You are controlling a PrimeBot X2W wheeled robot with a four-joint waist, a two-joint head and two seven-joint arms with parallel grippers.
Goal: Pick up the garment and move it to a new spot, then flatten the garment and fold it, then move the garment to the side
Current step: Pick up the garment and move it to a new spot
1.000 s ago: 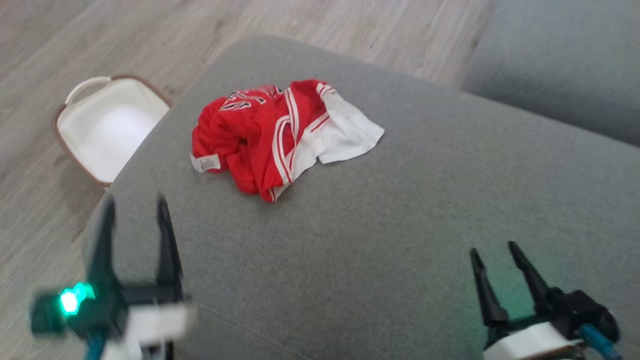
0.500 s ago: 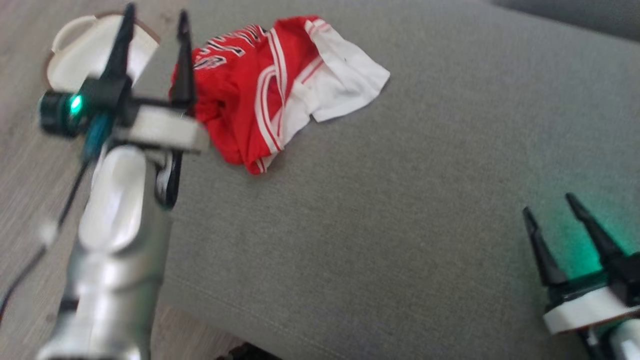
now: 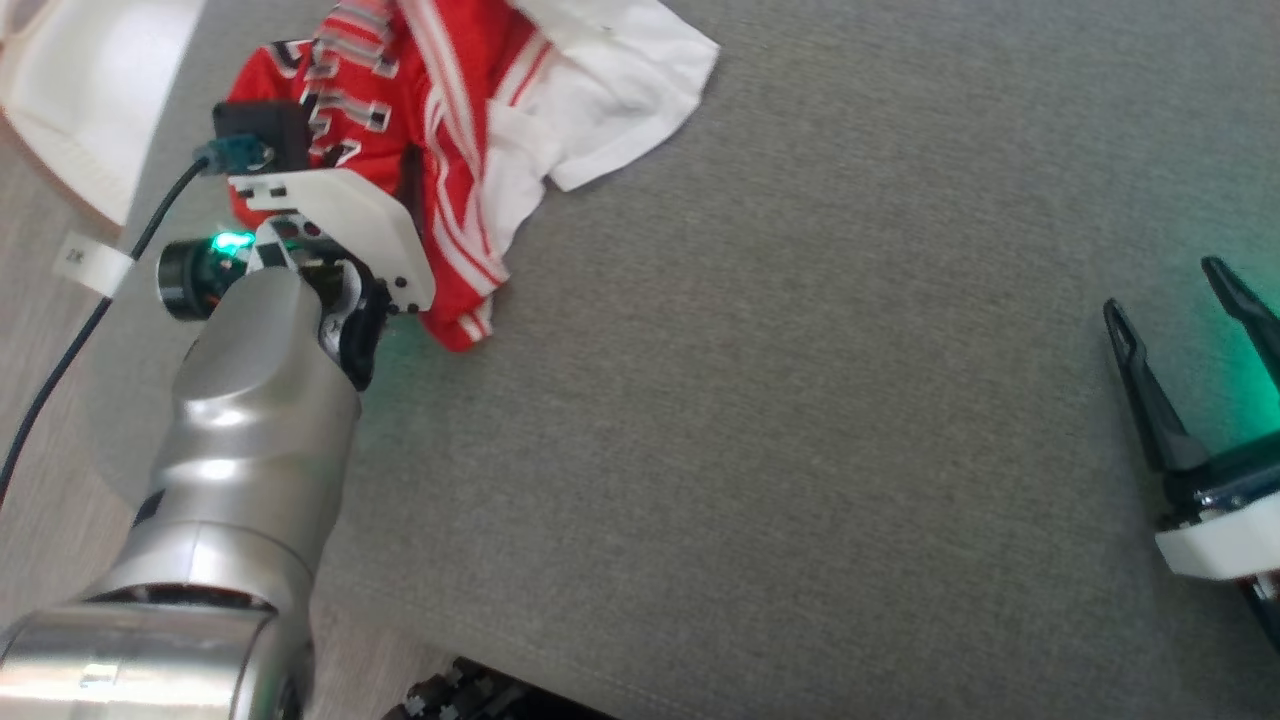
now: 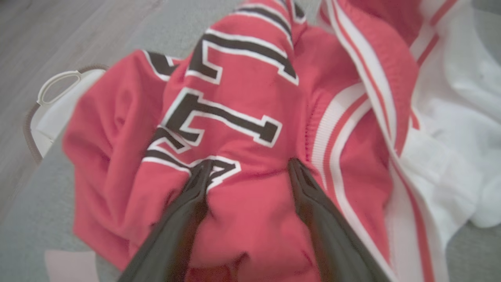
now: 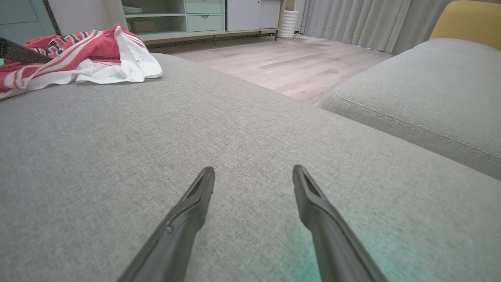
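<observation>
A crumpled red and white garment (image 3: 470,110) with black lettering lies at the far left of the grey cushion (image 3: 800,420). My left gripper (image 3: 340,150) has come down on its red part, and its wrist hides most of the fingers in the head view. In the left wrist view the left gripper (image 4: 248,164) is open, its tips resting on the garment (image 4: 242,98) with a bulge of red cloth between them. My right gripper (image 3: 1165,288) hovers open and empty over bare cushion at the right. The right wrist view has the right gripper (image 5: 253,169) low over the cushion and the garment (image 5: 98,55) far off to the left.
A white basket (image 3: 70,90) stands on the wood floor past the cushion's left edge. A black cable (image 3: 60,340) trails from my left wrist. A second grey cushion (image 5: 430,90) lies to the right across a floor gap, with cabinets (image 5: 203,15) behind.
The head camera has tilted down. My left arm has reached forward from the near edge and dropped its open fingers onto the garment. The right gripper has stayed open near the right side.
</observation>
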